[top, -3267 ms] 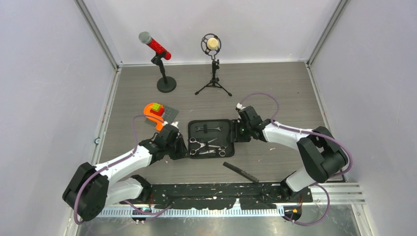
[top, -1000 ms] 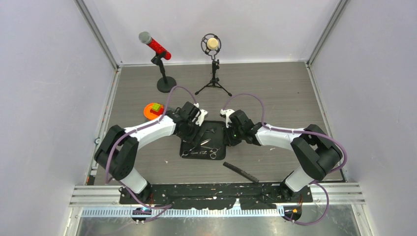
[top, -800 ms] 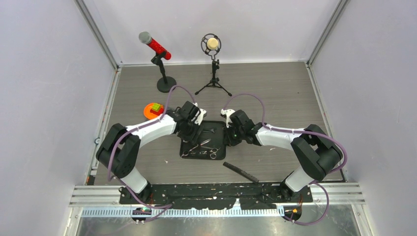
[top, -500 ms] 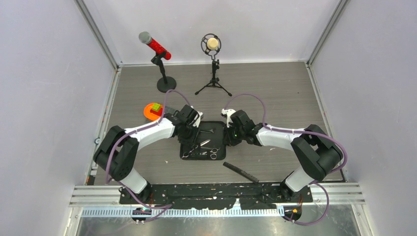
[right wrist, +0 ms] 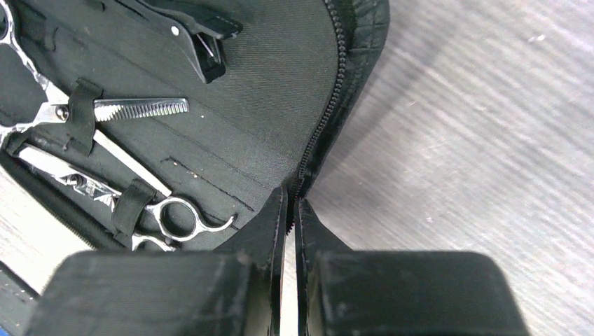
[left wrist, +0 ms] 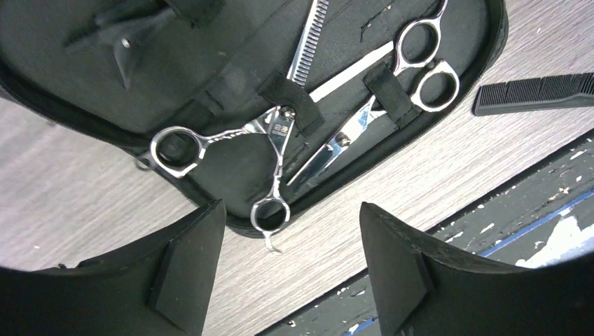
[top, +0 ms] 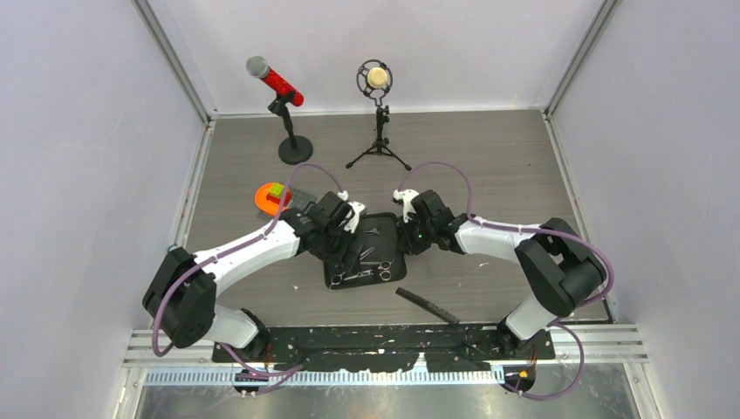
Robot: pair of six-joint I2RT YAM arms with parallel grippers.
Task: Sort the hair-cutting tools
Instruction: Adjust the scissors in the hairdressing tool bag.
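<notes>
Silver ring-handled scissors (left wrist: 279,131) in woven case (left wrist: 210,63)

I work in a robotics lab test cell. Plain pale lilac wall panels (top: 78,175) box me in at 9, 12 and 3 o'clock, joined by bare aluminium corner posts (top: 177,65). My bench is a grey wood-grain tabletop (top: 489,166). At 6 o'clock a scuffed black mounting plate (top: 384,339) and a ribbed aluminium rail (top: 611,342) carry my arm bases. At 12 o'clock stand a red-bodied microphone on a round black base (top: 277,83) and a cream-headed microphone on a black tripod (top: 377,80).
</notes>
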